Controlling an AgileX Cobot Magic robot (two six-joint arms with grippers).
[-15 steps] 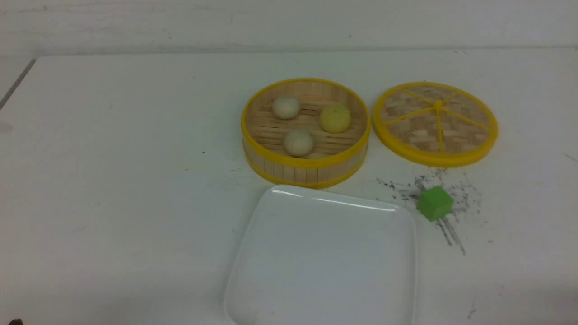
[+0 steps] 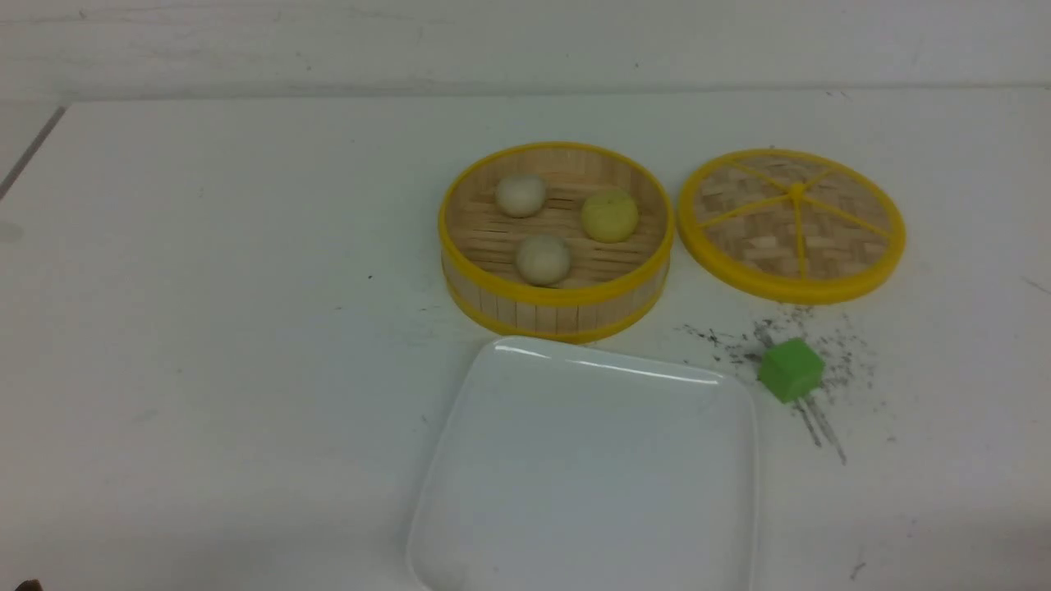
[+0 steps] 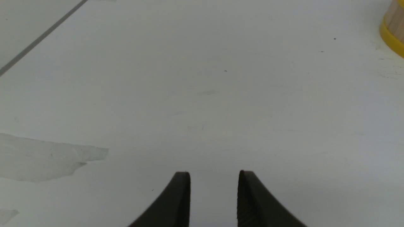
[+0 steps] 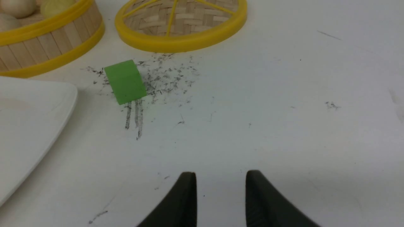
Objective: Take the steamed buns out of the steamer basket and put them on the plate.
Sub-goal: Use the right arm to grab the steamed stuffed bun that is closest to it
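Both pairs of jaws, left and right, were parted with nothing between them. Each hung low over bare bench (image 3: 202, 94). Neither arm reached into the front view.

Plate (image 2: 608, 367): lower centre of the front view, empty.

Cube (image 2: 790, 369): green, just off the plate's upper right corner among dark scuffs, not touching it.

Basket (image 2: 558, 316): centre of the frame, just beyond the plate's far rim, uncovered. All three buns sat inside, apart from one another:
- a beige one nearest (image 2: 543, 259)
- a yellow one to the right (image 2: 609, 215)
- a beige one at the back left (image 2: 520, 194)

Lid (image 2: 792, 223): flat on the bench right of the basket, with a narrow gap between them.

Step judged: the very start, with no bun moved and no reach begun.

The next move would call for one arm to travel over the basket rim and descend with its jaws wide about a single bun. It should close gently, since a smooth ball may squirt or roll, then lift clear of the rim before carrying back to the plate. The near beige bun looked the easiest first pick.
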